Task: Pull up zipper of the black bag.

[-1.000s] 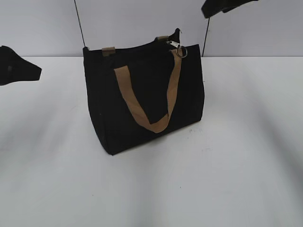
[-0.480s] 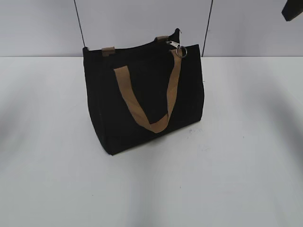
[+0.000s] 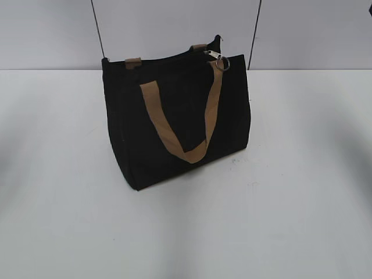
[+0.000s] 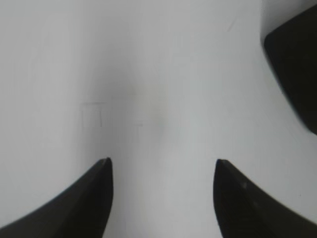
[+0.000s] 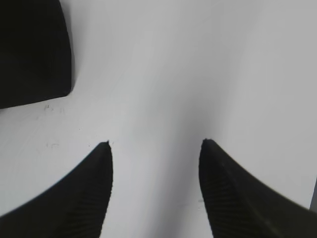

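The black bag (image 3: 177, 119) stands upright on the white table, mid-view, with a tan strap handle (image 3: 180, 125) hanging down its front. The zipper (image 3: 221, 60), a silver slider with a round ring pull, sits at the bag's top right corner. Neither gripper shows in the exterior view. In the left wrist view my left gripper (image 4: 162, 163) is open and empty over bare table, with a corner of the bag (image 4: 294, 64) at the upper right. In the right wrist view my right gripper (image 5: 156, 144) is open and empty, with the bag (image 5: 32, 49) at the upper left.
The white table (image 3: 290, 203) spreads around the bag. A pale wall with two thin dark vertical lines (image 3: 97, 29) stands behind it.
Both arms have left the exterior view: the left one went out at the left edge, the right one at the top right. The bag and zipper have not moved.
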Robot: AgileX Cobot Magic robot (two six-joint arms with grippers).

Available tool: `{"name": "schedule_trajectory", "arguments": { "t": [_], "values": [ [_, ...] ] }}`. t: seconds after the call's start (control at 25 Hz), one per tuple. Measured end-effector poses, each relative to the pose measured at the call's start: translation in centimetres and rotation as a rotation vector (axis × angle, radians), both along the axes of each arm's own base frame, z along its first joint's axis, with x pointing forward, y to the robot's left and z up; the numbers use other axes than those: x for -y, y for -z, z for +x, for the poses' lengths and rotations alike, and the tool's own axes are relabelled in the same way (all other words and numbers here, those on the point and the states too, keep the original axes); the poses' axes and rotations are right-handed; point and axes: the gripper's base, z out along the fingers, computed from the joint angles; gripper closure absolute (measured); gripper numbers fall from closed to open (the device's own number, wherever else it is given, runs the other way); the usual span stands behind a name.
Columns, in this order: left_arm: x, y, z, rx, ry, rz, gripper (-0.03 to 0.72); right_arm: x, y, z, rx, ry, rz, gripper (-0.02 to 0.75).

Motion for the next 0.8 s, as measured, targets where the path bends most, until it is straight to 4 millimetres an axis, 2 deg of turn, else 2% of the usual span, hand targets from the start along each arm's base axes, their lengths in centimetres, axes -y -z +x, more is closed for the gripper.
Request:
{"name": "schedule_trajectory", "arguments": {
  "t": [0.16,0.24,0.44,0.52,0.64,0.8],
  "values": [
    [0.1,0.6,-2.8,0.020,-0.004,-0.022,0.209,0.0,-0.1,-3.5,-0.012,0.011,0.006,0.304],
    [0.2,0.9,-4.6,0.045,-0.007,-0.041,0.209,0.0,0.8,-5.5,-0.044,0.017,0.010,0.304],
    [0.4,2.4,-9.5,0.097,-0.013,-0.069,0.210,-0.2,2.9,-11.1,-0.036,0.037,0.045,0.304],
    [0.4,3.0,-11.3,0.119,-0.013,-0.080,0.210,-0.3,4.4,-13.3,-0.028,0.044,0.061,0.304],
    [0.5,3.6,-14.3,0.179,-0.013,-0.098,0.210,-0.3,6.2,-15.7,-0.010,0.051,0.065,0.304],
    [0.7,4.3,-16.9,0.241,-0.010,-0.126,0.210,-0.3,8.7,-18.9,-0.027,0.055,0.066,0.304]
  ]
}}
